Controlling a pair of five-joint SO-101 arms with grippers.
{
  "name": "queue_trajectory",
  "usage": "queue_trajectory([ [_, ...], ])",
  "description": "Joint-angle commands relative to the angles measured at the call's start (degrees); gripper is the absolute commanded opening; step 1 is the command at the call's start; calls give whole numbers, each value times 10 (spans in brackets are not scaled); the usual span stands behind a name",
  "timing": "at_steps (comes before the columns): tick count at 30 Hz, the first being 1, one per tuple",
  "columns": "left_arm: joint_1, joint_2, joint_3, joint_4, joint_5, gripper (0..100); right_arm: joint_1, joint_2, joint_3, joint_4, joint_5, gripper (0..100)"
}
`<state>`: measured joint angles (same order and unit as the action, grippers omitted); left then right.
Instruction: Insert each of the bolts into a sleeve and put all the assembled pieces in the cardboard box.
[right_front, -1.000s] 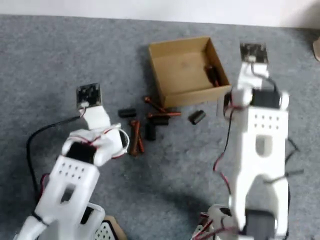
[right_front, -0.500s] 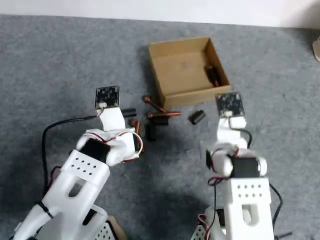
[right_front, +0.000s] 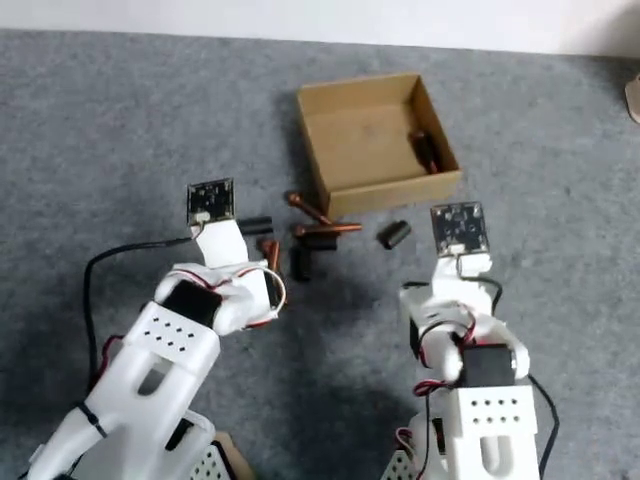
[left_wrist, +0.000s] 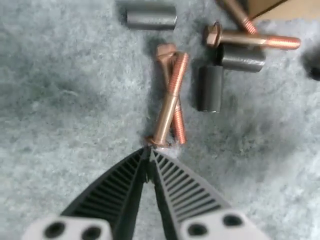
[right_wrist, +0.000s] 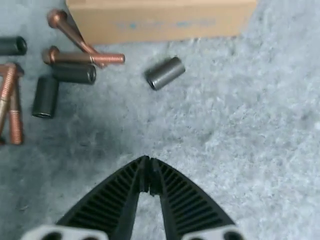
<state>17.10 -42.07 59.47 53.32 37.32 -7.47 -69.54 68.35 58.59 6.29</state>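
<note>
The cardboard box (right_front: 370, 135) stands at the back of the grey mat, with one bolt-in-sleeve piece (right_front: 428, 150) inside by its right wall. In front of it lie loose copper bolts (right_front: 328, 229) and black sleeves (right_front: 300, 262). My left gripper (left_wrist: 149, 150) is shut and empty, its tips right at the head of two crossed bolts (left_wrist: 170, 107), with a sleeve (left_wrist: 210, 89) just beyond. My right gripper (right_wrist: 148, 172) is also shut and empty, a short way in front of a lone sleeve (right_wrist: 165, 73) that lies before the box wall (right_wrist: 160, 20).
Another sleeve (left_wrist: 151, 16) lies apart, left of the pile. A bolt (right_wrist: 82, 57) rests over a sleeve (right_wrist: 74, 73) near the box corner, with a second bolt (right_wrist: 70, 30) leaning there. Both white arm bodies (right_front: 465, 330) occupy the near side of the mat.
The right arm has pulled back from beside the box to the near side, in front of the lone sleeve. The left arm has shifted right toward the crossed bolts.
</note>
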Motion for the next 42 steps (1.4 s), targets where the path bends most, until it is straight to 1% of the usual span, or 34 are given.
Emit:
queue_trajectory([
  [1, 24, 4, 6, -33, 4, 8, -3, -7, 36, -34, 14, 10],
  [8, 24, 4, 13, -55, 4, 11, -8, -7, 59, -47, 14, 10],
  [10, 23, 5, 18, -73, 3, 35, -21, -7, 59, -46, 17, 10],
  [11, 23, 5, 23, -77, 3, 68, -26, -7, 59, -46, 18, 10],
  [15, 23, 5, 33, -85, 4, 267, -44, -8, 59, -48, 18, 10],
  [16, 23, 5, 33, -85, 4, 299, -51, -8, 59, -48, 18, 10],
  [17, 23, 5, 33, -86, 4, 309, -58, -8, 59, -48, 18, 10],
  [19, 22, 5, 33, -88, 5, 290, -73, -8, 60, -48, 18, 10],
  [21, 22, 5, 33, -88, 5, 247, -87, -8, 62, -46, 18, 10],
  [25, -13, 6, 44, -122, 4, 181, -112, -8, 80, -49, 18, 10],
  [29, -23, 6, 76, -168, 2, 178, -115, -8, 80, -49, 18, 10],
  [37, -23, 9, 80, -167, 2, 175, -116, -8, 80, -49, 18, 10],
  [39, -23, 34, 73, -167, 2, 175, -116, -8, 80, -50, 18, 10],
  [42, -24, 106, 36, -166, 3, 175, -116, -8, 82, -58, 18, 10],
])
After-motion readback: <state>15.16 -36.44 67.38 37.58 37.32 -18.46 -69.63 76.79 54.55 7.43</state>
